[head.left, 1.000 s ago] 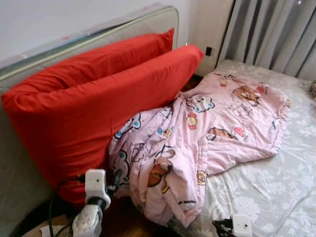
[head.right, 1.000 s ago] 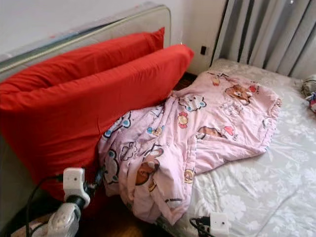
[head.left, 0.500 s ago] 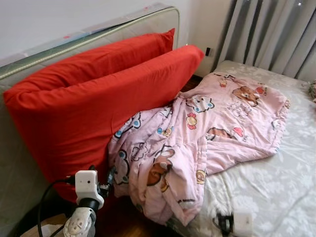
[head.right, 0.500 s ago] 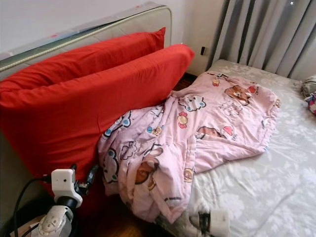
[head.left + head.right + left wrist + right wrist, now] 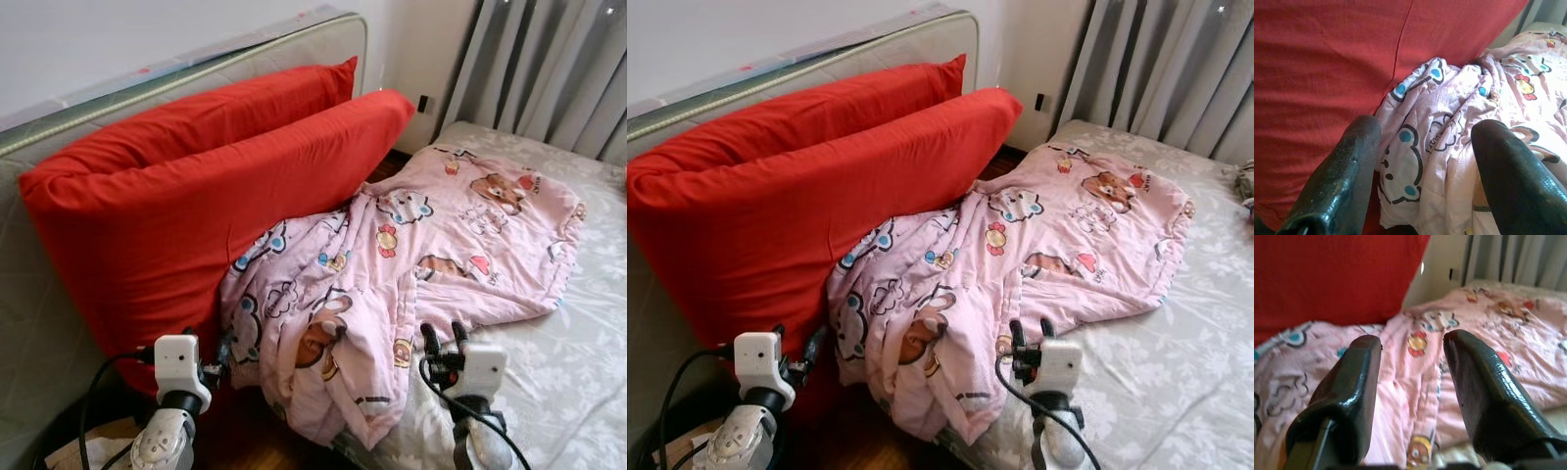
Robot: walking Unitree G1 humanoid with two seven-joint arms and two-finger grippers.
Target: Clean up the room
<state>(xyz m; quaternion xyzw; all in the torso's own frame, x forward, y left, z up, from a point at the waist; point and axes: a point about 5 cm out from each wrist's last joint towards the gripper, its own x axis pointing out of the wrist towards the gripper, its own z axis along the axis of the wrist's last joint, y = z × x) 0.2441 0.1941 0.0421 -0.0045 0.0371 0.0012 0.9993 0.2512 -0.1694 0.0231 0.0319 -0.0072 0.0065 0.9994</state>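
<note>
Both grippers are hovering with fingers spread and gripping nothing: the right gripper (image 5: 443, 340) over the pink blanket (image 5: 431, 245) near the bed's (image 5: 549, 392) near edge, the left gripper (image 5: 1422, 166) by the fold where the blanket is meeting the red folded pad. The blanket is lying crumpled across the head end of the bed, one corner spilling over the near edge. Judging from this, a pinch on a single loose layer is risking dragging the bundle further off the mattress, or snagging the pad fabric.
</note>
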